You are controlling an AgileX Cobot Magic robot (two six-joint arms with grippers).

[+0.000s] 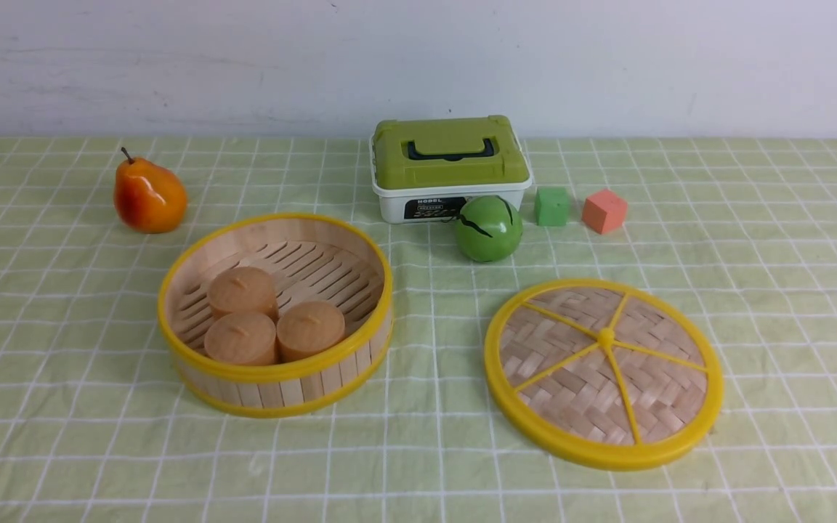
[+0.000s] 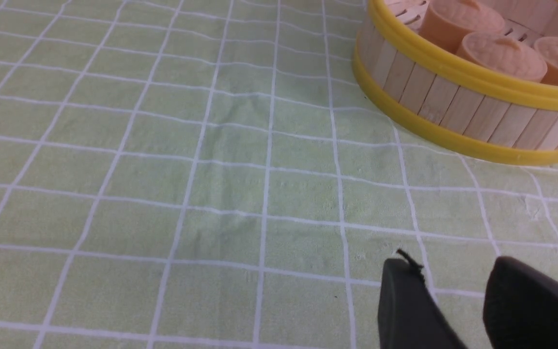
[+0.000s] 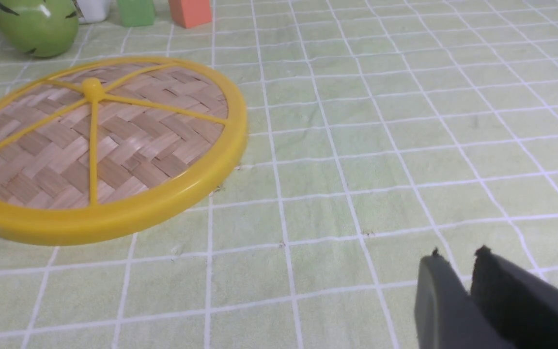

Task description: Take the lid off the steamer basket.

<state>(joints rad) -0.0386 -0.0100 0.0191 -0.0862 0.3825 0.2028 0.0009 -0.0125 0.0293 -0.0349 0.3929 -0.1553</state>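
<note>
Lying flat on the bench (image 1: 418, 465) at lower right of the front view, the round woven-bamboo lid with yellow rim (image 1: 602, 372) sits apart from the open bamboo-slat steamer basket (image 1: 275, 314) at centre left. The left tool (image 2: 453, 271) has its jaws apart and empty; the right tool (image 3: 456, 261) shows only a narrow gap, gripping nothing.

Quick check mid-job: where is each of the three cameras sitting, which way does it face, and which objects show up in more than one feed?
Front view: between the arms, looking forward over the table at the steamer basket and lid; no arm shows.
Left wrist view: low above the cloth, facing the basket's wall; left gripper in the corner, jaws apart.
Right wrist view: low, facing the lid; right gripper, jaws nearly together, holding nothing.
Shared: basket in front and left wrist; lid and green ball in front and right wrist.
</note>
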